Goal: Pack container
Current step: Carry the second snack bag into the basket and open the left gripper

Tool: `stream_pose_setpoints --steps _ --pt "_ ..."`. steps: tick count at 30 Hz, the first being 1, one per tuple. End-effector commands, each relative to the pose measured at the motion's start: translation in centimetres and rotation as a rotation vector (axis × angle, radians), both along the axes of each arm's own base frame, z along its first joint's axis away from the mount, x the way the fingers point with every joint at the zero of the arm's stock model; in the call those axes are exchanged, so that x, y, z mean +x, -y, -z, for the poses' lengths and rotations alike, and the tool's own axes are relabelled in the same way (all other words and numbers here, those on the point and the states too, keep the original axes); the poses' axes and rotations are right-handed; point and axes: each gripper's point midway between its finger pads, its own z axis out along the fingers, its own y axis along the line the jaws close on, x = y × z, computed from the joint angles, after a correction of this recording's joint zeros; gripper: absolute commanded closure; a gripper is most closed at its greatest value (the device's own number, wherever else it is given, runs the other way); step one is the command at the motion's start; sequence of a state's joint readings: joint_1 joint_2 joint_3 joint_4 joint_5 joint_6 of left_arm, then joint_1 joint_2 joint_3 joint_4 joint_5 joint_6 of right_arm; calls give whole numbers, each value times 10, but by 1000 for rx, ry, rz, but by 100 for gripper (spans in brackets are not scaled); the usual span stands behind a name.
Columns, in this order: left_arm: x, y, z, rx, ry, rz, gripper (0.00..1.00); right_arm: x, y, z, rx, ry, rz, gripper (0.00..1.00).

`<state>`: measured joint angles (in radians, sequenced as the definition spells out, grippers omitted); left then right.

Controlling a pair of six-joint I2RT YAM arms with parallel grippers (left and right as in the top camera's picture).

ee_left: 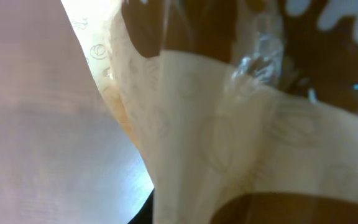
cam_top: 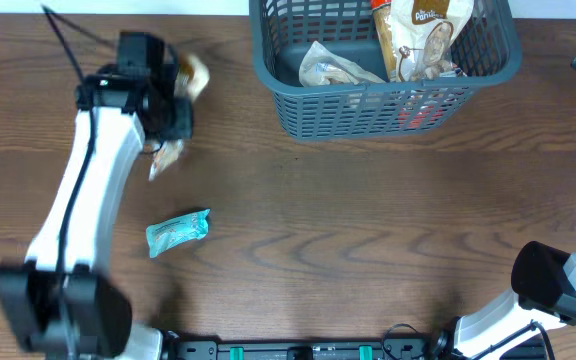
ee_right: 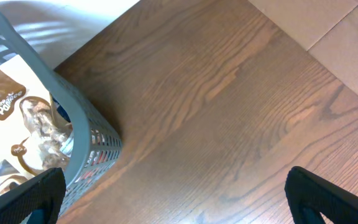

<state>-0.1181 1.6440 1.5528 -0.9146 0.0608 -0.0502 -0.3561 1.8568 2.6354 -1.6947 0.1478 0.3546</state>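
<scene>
Left gripper clamps a cream snack packet.

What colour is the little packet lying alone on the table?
The packet is teal, clearest from overhead.

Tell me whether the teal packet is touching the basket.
Apart. The overhead view shows the teal packet lying on bare wood, well clear of the container.

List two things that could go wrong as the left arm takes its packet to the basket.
The left gripper pinches the cream packet with both ends loose, so it may slip out. The basket already holds packets reaching above its rim; a drop might land on them and tip out.
</scene>
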Motion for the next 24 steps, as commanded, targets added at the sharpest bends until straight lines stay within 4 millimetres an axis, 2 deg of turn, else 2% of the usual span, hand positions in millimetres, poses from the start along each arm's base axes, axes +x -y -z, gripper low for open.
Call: stream_pose_setpoints --steps 1,5,7,10,13,16,18,21,24 --pt "7 26 -90 -61 246 24 94 -2 0 0 -3 -6 -7 1" --pt "10 62 -171 -117 462 108 94 -2 0 0 -3 -6 -7 1" --pt "12 79 -199 -145 545 145 94 -2 0 0 -3 -6 -7 1" --pt "16 109 -233 -197 676 203 94 -2 0 0 -3 -6 -7 1" --pt "21 143 -256 -254 785 263 94 -2 0 0 -3 -6 -7 1" --pt "25 179 -266 -303 848 319 94 -2 0 0 -3 -6 -7 1" --pt "31 201 -265 -338 870 343 92 -2 0 0 -3 -6 -7 1" --pt "43 229 -255 -398 868 345 91 -2 0 0 -3 -6 -7 1" --pt "59 249 -234 -443 837 326 91 -2 0 0 -3 -6 -7 1"
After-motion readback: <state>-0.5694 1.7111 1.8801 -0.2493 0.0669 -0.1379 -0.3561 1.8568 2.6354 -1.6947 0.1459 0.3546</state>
